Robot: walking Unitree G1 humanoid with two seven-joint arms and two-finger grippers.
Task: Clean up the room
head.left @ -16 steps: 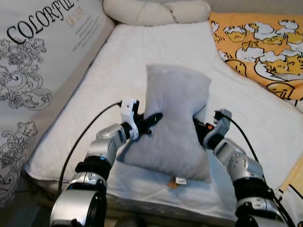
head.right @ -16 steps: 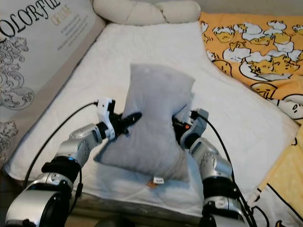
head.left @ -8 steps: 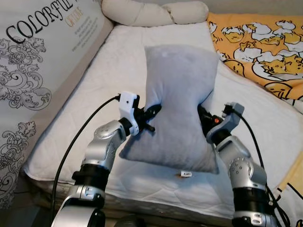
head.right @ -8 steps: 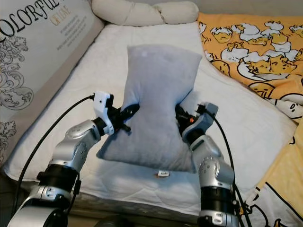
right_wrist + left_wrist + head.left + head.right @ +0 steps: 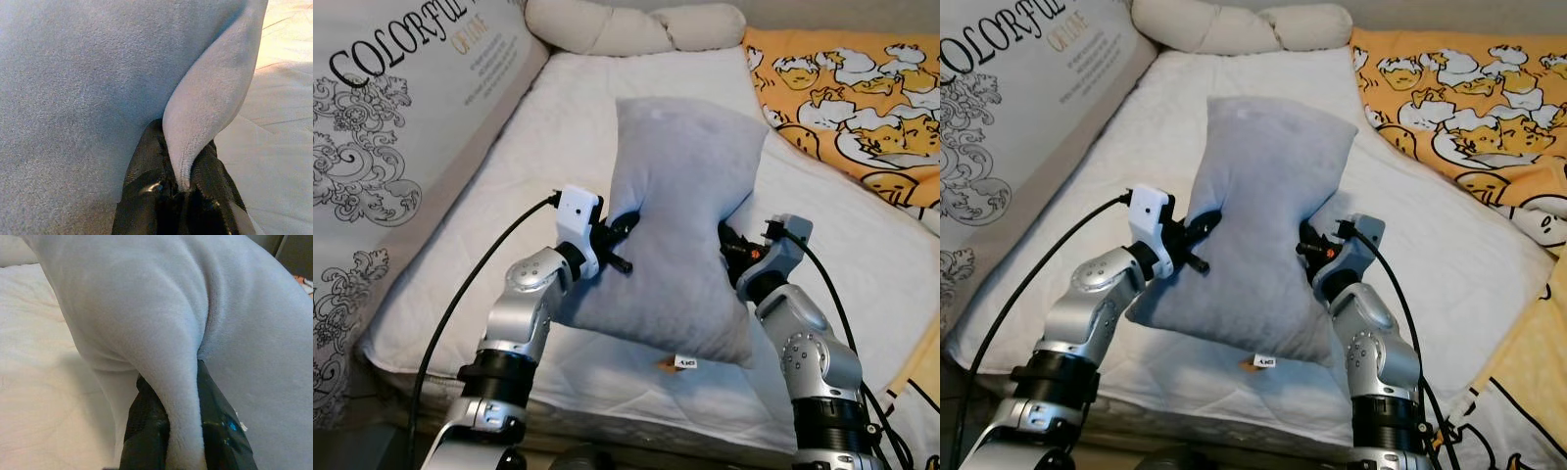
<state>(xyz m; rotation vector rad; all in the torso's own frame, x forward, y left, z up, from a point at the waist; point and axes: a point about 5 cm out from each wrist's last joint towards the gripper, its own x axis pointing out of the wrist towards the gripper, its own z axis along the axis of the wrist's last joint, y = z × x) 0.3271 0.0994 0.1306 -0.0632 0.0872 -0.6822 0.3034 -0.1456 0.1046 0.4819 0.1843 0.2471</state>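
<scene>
From the head, the headboard panel (image 5: 401, 117) at the left reads "COLORFUL", with the smaller orange line beneath too blurred to read. A grey pillow (image 5: 680, 225) is held over the white mattress (image 5: 558, 108); its small tag (image 5: 685, 363) is illegible. A cream bolster (image 5: 636, 24) and yellow cartoon blanket (image 5: 862, 98) lie beyond.

Left wrist: the left gripper (image 5: 183, 431) is clamped on a pillow fold.

Right wrist: the right gripper (image 5: 181, 191) likewise pinches the pillow's edge.

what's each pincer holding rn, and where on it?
Both hold the grey pillow. Left pincer pinches a fold of its left edge; right pincer pinches a fold of its right edge, about mid-height.
</scene>
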